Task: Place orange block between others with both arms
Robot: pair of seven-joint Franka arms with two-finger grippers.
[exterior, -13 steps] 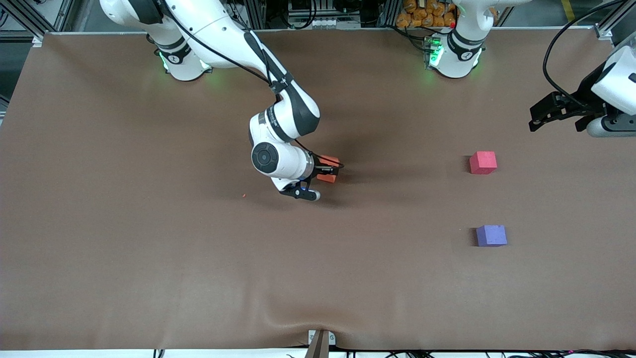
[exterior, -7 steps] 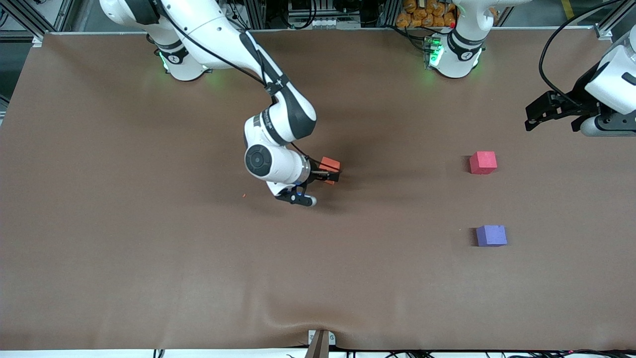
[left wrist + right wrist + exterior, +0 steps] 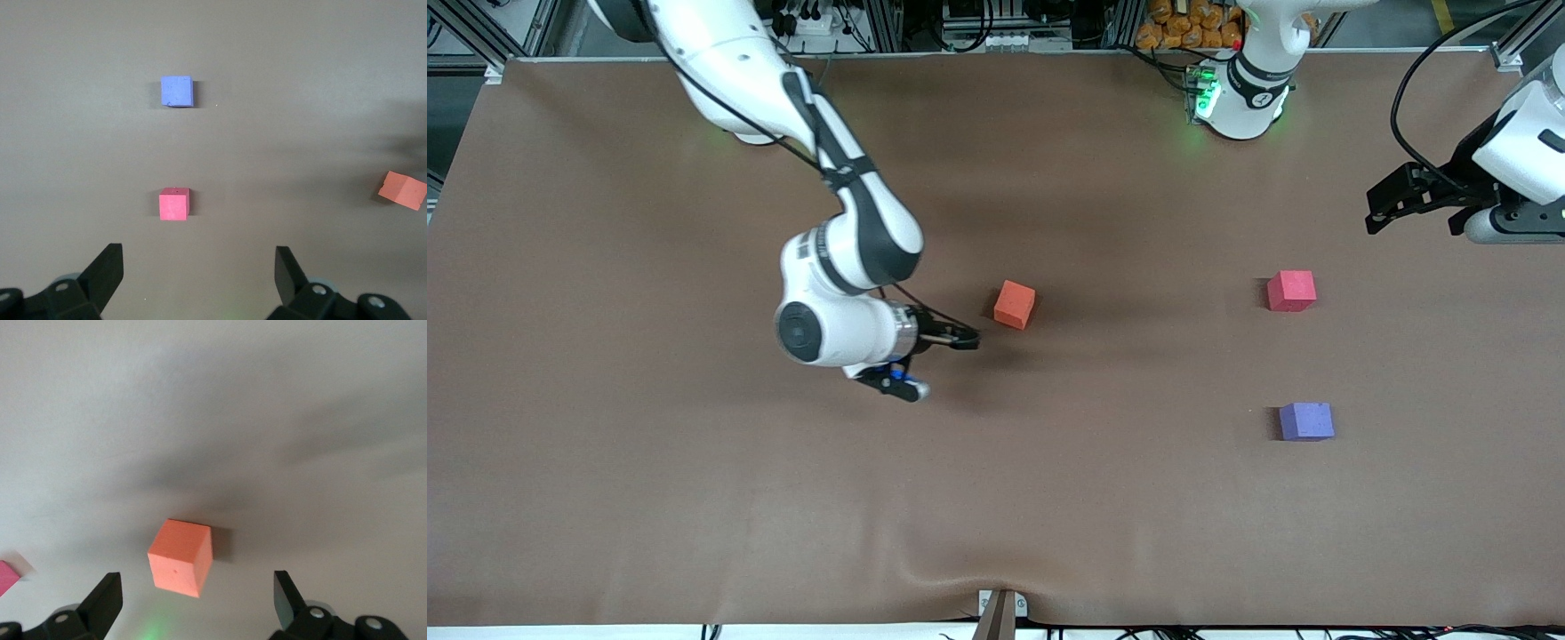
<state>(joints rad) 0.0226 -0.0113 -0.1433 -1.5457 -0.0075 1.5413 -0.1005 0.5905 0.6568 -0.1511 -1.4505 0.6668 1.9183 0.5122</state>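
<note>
The orange block (image 3: 1015, 305) lies free on the brown table near its middle, slightly turned. My right gripper (image 3: 965, 340) is open and empty, a short way from the block toward the right arm's end. In the right wrist view the orange block (image 3: 181, 557) lies just ahead of the right gripper (image 3: 197, 593), outside its fingers. The pinkish-red cube (image 3: 1291, 291) and the purple-blue cube (image 3: 1306, 421) sit apart toward the left arm's end, the purple-blue one nearer the front camera. My left gripper (image 3: 1414, 218) waits open above that end of the table. In the left wrist view, the left gripper (image 3: 199, 267) faces the pinkish-red cube (image 3: 174, 203), the purple-blue cube (image 3: 177, 91) and the orange block (image 3: 403, 189).
The brown cloth (image 3: 694, 498) has a ripple by a bracket (image 3: 1000, 613) at the front edge. Bare cloth lies between the two cubes. Racks and orange items (image 3: 1183, 22) stand past the table edge by the arm bases.
My right gripper opened, let go of the orange block and drew back toward the right arm's end. The block stays on the table. The left arm shifted only slightly.
</note>
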